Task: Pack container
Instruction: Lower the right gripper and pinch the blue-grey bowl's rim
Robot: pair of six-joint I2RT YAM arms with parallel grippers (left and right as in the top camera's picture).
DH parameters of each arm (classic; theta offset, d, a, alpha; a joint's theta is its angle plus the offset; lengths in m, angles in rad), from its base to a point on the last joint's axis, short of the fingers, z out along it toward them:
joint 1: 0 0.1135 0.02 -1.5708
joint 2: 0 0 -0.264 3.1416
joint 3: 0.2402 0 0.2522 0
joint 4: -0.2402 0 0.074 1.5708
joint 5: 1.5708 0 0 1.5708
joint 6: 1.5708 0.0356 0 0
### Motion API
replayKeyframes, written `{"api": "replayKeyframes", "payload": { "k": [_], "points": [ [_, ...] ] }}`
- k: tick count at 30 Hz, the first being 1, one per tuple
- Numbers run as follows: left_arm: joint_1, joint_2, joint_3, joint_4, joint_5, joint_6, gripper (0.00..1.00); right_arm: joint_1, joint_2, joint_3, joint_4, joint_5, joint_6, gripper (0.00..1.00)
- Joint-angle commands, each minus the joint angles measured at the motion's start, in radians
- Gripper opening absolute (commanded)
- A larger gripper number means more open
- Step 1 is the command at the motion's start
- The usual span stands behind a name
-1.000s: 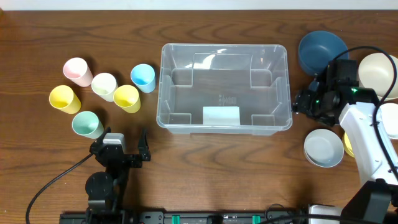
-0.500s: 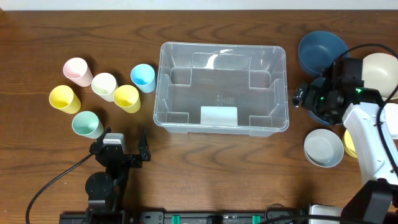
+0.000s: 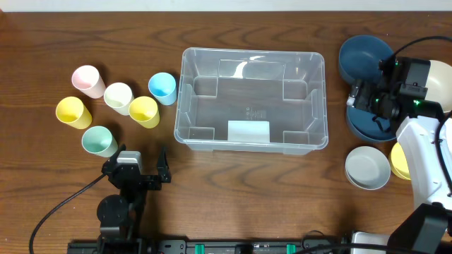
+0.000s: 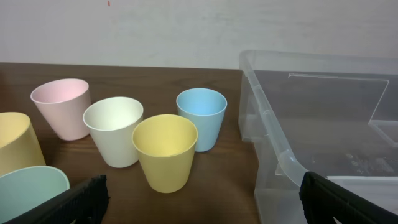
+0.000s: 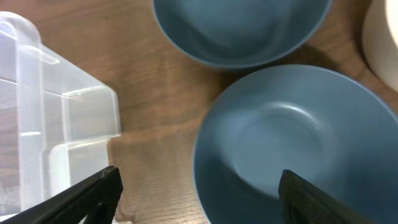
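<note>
The container (image 3: 251, 99), a large clear bin with a white label on its base, stands mid-table with nothing in it; its corner shows in the right wrist view (image 5: 50, 124) and its side in the left wrist view (image 4: 311, 124). My right gripper (image 3: 367, 100) hovers open over the nearer of two dark blue bowls (image 5: 292, 143), and that bowl's left rim lies between its fingers (image 5: 93, 193). The second blue bowl (image 5: 239, 28) sits just beyond. My left gripper (image 3: 138, 171) rests open near the front edge, facing several pastel cups, with a teal cup closest.
Pink (image 3: 86, 80), white (image 3: 118, 97), blue (image 3: 162, 87), two yellow and a teal (image 3: 97, 140) cup cluster left of the container. Right of it lie a cream bowl (image 3: 431, 81), a pale grey bowl (image 3: 367, 168) and a yellow bowl (image 3: 399, 162).
My right gripper has moved away from the container's right side, rightward and back, to above the nearer blue bowl. The left arm has not moved.
</note>
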Motion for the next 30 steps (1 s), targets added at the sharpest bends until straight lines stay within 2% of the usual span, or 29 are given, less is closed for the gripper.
{"api": "replayKeyframes", "payload": {
  "k": [1,7,21,24,30],
  "points": [
    [-0.003,-0.006,-0.029,-0.01,-0.012,0.009,0.98,-0.022,0.01,0.027,-0.037,0.064,-0.001,0.81],
    [-0.003,-0.006,-0.029,-0.01,-0.012,0.009,0.98,-0.014,0.069,0.026,-0.089,0.04,0.07,0.8],
    [-0.003,-0.006,-0.029,-0.01,-0.012,0.009,0.98,0.026,0.33,0.026,-0.058,0.023,0.025,0.8],
    [-0.003,-0.006,-0.029,-0.01,-0.012,0.009,0.98,0.026,0.333,0.027,-0.054,0.053,0.02,0.76],
    [-0.003,-0.006,-0.029,-0.01,-0.012,0.009,0.98,0.018,0.332,0.027,-0.049,0.078,0.016,0.61]
  ]
}}
